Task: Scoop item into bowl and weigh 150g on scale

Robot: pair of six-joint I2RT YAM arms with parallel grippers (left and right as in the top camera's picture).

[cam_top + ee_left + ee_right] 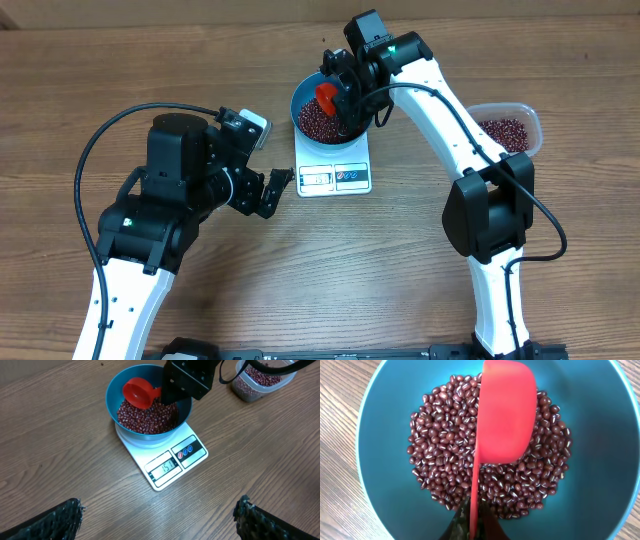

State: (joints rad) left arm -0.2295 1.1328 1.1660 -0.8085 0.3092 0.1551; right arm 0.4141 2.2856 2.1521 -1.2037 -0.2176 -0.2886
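- Beans (315,124): a loose maroon heap is seen inside the blue bowl (299,100), covering its bottom; the blue wall is left bare all round the heap in the right wrist view.
- Bowl: set on the white scale (335,178), overhanging the platform on its far side. The display and buttons along the scale's near edge are left uncovered; lit digits are shown on the display.
- Scale: placed near the middle of the surface (100,80), somewhat toward its far edge.
- Red scoop (325,96): held over the beans within the bowl's rim, its cup turned on its side. No beans are seen in the cup in the left wrist view. Whether the cup touches the heap cannot be told.
- Right gripper (350,100): closed on the scoop's handle, positioned over the bowl's right side.
- Clear plastic tub (508,128): more beans are kept in it; it is set to the right, well apart from the scale.
- Left gripper (272,190): spread wide, nothing between its fingers, held just left of the scale's near-left corner and pointed toward it.
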